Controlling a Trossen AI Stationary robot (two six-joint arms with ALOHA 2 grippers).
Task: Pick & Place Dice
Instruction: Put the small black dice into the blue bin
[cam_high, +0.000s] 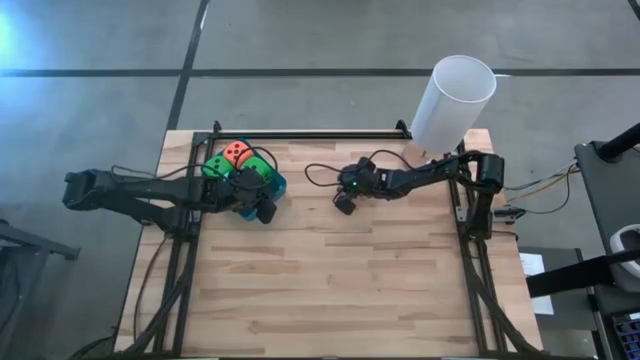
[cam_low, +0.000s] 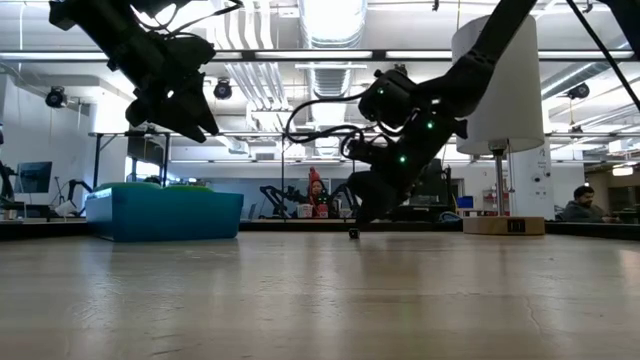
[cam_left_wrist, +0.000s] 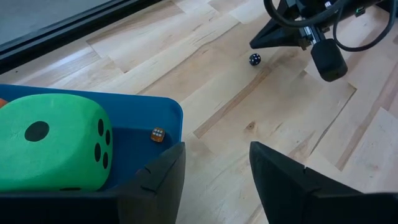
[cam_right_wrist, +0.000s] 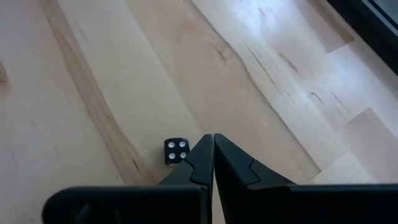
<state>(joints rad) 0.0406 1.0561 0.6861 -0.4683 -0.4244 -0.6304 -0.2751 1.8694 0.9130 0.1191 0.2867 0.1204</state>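
Left gripper (cam_left_wrist: 214, 177): jaws apart, empty, hovering at tray (cam_left_wrist: 177, 115) edge.
Right gripper (cam_right_wrist: 213, 146): clenched, empty, tips beside black die (cam_right_wrist: 176, 150) on worktop (cam_high: 350, 280).
Done: big green die (cam_left_wrist: 53, 143) and tiny orange die (cam_left_wrist: 158, 134) in tray.
Left: black die, mid-worktop.
Look: black die tiny, white pips, four up.

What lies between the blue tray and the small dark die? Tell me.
Nothing: just bare table between the tray and the dark die, shown in the left wrist view.
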